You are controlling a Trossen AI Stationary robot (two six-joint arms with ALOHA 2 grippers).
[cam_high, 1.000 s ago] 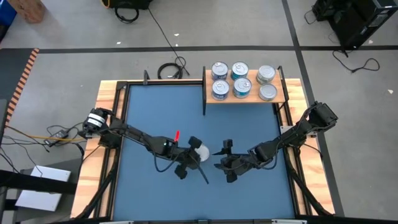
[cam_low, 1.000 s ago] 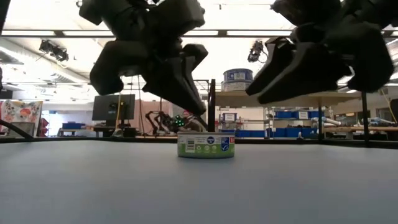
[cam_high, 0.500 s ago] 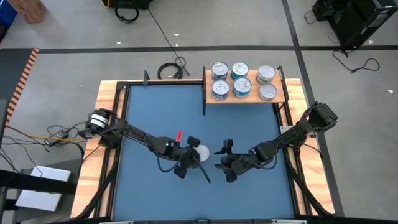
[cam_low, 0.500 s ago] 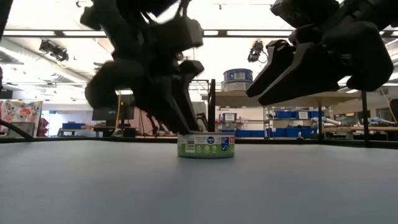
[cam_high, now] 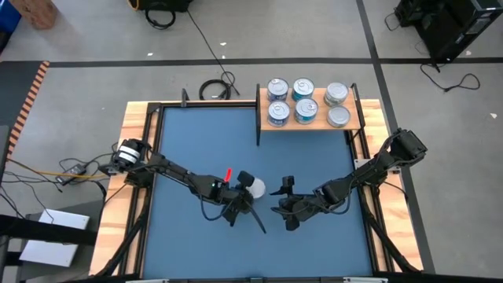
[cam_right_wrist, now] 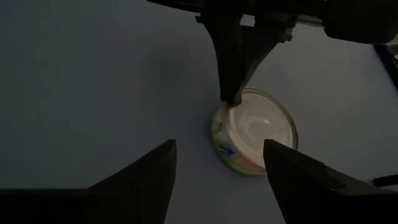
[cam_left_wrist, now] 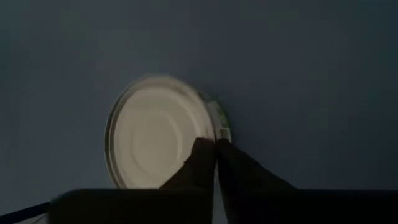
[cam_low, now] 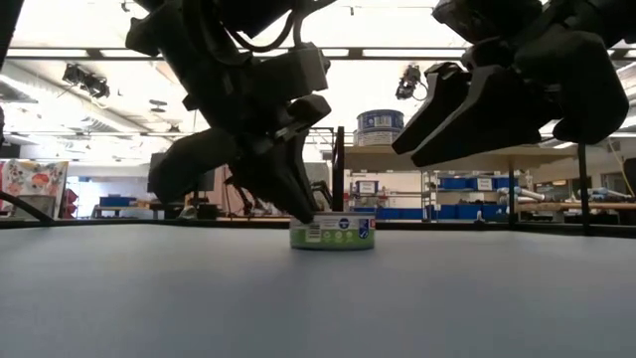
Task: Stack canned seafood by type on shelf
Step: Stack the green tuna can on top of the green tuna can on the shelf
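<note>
Metal tin: short round can with a flat white lid and a green and white side label, standing upright on the matte blue mat, round axis vertical, label facing the low camera; it sits at centre frame in the high view
Left gripper: dark fingers pressed together into a narrow point, tip touching the lid's rim at the tin's left edge in the low view; not holding the tin
Right gripper: spread wide, hovering above the mat just right of the tin in the high view; both blunt dark fingers frame the tin from a little way off, clear of it
Wooden shelf: pale rectangular board with thin black posts, upper centre-right of the high view
Shelved tins: six silver-topped cans in two rows on that board, well apart from the lone tin
Surroundings: black cable coil on the grey floor above the mat; light wooden strips frame the mat
</note>
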